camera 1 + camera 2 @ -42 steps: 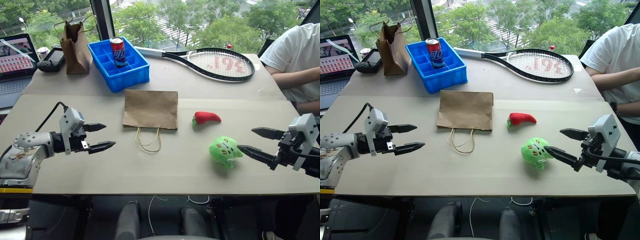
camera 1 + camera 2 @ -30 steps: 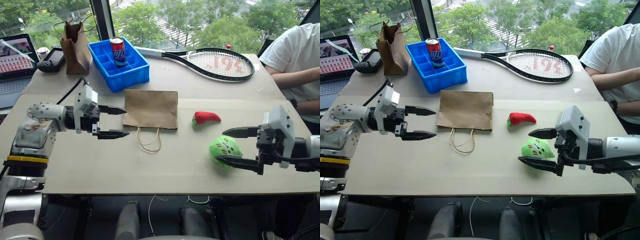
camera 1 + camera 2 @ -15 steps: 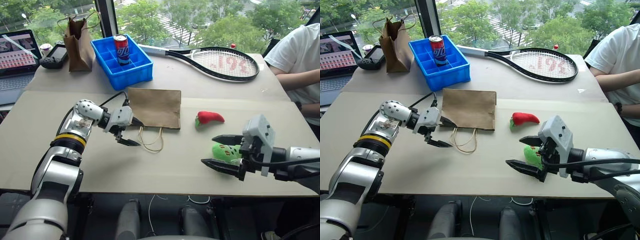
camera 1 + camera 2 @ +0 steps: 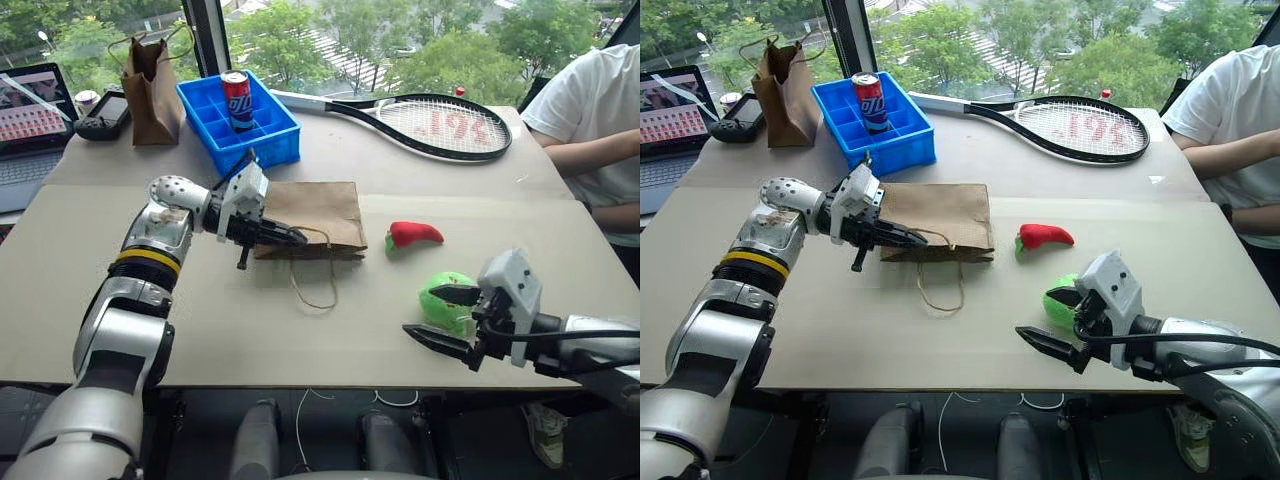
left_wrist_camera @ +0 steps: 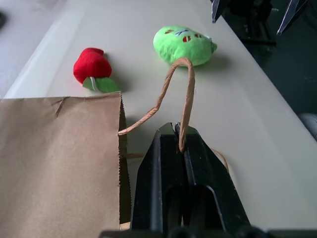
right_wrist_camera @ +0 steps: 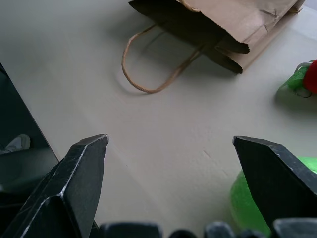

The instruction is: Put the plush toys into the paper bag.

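Counter layout, with the paper bag in the middle and the toys on my right.

The paper bag [image 4: 310, 218] lies flat on the counter [image 4: 250, 330]. Right of it lies the chili toy [image 4: 412, 235], and nearer to me the round plush toy [image 4: 447, 300]. Behind the bag stands the compartment tray [image 4: 240, 125] with a can [image 4: 237, 100] in it; the racket [image 4: 420, 123] lies right of the tray, the narrow bag [image 4: 152, 78] left.

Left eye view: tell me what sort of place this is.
Probably an upper-floor office or lab set up for robot trials: a table against a window over treetops, a laptop at the edge, and a seated person.
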`<state>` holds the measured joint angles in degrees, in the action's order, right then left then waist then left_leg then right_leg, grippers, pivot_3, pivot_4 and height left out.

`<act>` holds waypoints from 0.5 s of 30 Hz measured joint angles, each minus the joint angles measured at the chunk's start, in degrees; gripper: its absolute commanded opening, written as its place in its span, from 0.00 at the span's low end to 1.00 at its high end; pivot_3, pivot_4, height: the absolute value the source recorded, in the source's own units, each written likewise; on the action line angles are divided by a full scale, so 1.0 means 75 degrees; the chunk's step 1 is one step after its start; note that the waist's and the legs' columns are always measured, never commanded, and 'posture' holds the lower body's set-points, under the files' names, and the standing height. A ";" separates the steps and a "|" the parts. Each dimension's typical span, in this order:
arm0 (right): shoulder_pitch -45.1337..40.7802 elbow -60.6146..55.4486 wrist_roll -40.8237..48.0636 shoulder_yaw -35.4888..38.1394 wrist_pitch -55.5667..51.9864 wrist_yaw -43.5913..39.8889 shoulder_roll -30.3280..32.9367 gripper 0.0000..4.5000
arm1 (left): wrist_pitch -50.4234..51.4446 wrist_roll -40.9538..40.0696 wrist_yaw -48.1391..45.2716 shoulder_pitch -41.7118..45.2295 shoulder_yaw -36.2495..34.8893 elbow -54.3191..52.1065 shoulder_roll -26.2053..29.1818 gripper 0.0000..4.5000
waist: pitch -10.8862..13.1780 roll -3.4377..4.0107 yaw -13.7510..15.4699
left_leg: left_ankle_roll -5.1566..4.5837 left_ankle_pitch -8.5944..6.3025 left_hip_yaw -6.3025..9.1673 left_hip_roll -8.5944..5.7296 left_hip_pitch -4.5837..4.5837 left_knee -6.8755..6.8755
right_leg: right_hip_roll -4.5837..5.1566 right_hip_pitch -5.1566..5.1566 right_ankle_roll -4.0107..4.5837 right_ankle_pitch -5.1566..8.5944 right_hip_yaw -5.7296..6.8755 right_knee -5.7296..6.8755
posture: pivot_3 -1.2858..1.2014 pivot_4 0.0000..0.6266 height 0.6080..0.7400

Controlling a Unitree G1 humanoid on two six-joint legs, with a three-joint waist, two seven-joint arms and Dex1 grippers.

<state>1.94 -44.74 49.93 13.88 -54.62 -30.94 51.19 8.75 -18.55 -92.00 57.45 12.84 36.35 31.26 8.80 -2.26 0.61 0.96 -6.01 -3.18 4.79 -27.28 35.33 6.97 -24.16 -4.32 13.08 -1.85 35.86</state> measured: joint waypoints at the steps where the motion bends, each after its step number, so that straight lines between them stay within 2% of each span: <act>1: -0.0050 0.0002 -0.0042 -0.0100 0.0000 0.0054 -0.0080 1.00 | 0.0294 -0.0038 0.0030 -0.0026 -0.0027 -0.0307 0.0030 0.01 | 0.0000 0.0000 0.0001 | 0.0000 0.0000 0.0001 0.0000 0.0000 0.0000 | 0.0000 0.0000 0.0000 0.0000 0.0000 0.0001 | 0.52 0.24 1.00; 2: -0.0154 0.0018 -0.0098 -0.0244 0.0001 0.0176 -0.0199 0.88 | 0.0758 -0.0130 0.0118 -0.0115 -0.0073 -0.0815 0.0099 0.00 | 0.0000 0.0000 -0.0006 | -0.0001 0.0000 0.0001 0.0000 0.0002 0.0001 | -0.0001 0.0001 0.0001 0.0000 0.0000 0.0001 | 0.52 0.24 1.00; 6: -0.0933 0.0290 -0.0353 -0.0695 0.0047 0.0785 -0.1111 0.63 | 0.2123 -0.0405 0.0640 -0.0371 -0.0194 -0.2120 0.0133 0.00 | 0.0001 0.0000 -0.0051 | -0.0001 0.0002 0.0016 0.0005 0.0002 0.0005 | -0.0018 -0.0002 0.0000 0.0001 -0.0002 0.0011 | 0.52 0.24 1.00; 7: -0.1160 0.0342 -0.0430 -0.0871 0.0059 0.0970 -0.1315 0.54 | 0.2429 -0.0496 0.0792 -0.0432 -0.0235 -0.2590 0.0161 0.00 | 0.0000 0.0000 -0.0051 | -0.0002 0.0002 0.0018 0.0005 0.0004 0.0005 | -0.0019 0.0000 0.0001 0.0001 -0.0002 0.0014 | 0.52 0.24 1.00; 12: -0.1790 0.0512 -0.0494 -0.1246 0.0042 0.1481 -0.2099 0.15 | 0.3063 -0.0614 0.1091 -0.0475 -0.0369 -0.3457 0.0305 0.00 | 0.0000 0.0001 -0.0044 | -0.0002 0.0003 0.0028 0.0008 0.0002 0.0005 | -0.0035 0.0002 0.0004 0.0003 -0.0008 0.0014 | 0.52 0.24 1.00; 14: -0.2059 0.0715 -0.0557 -0.1514 0.0040 0.1658 -0.2505 0.01 | 0.3178 -0.0709 0.1206 -0.0502 -0.0403 -0.3637 0.0277 0.00 | 0.0000 0.0001 -0.0044 | -0.0002 0.0003 0.0035 0.0014 0.0002 0.0005 | -0.0056 0.0006 0.0007 0.0004 -0.0020 0.0014 | 0.52 0.24 1.00; 15: -0.2171 0.0874 -0.0601 -0.1634 0.0041 0.1739 -0.2748 0.01 | 0.3237 -0.0772 0.1285 -0.0560 -0.0410 -0.3771 0.0261 0.00 | 0.0000 0.0001 -0.0044 | -0.0002 0.0003 0.0037 0.0015 0.0002 0.0005 | -0.0059 0.0004 0.0009 0.0005 -0.0025 0.0015 | 0.52 0.24 1.00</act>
<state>-14.34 -38.19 45.43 1.63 -54.31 -17.89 30.58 33.03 -24.33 -82.36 53.25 9.77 8.07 33.22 8.80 -2.25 0.27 0.94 -5.99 -2.90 4.91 -27.27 35.37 6.53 -24.13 -4.26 13.12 -2.04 35.97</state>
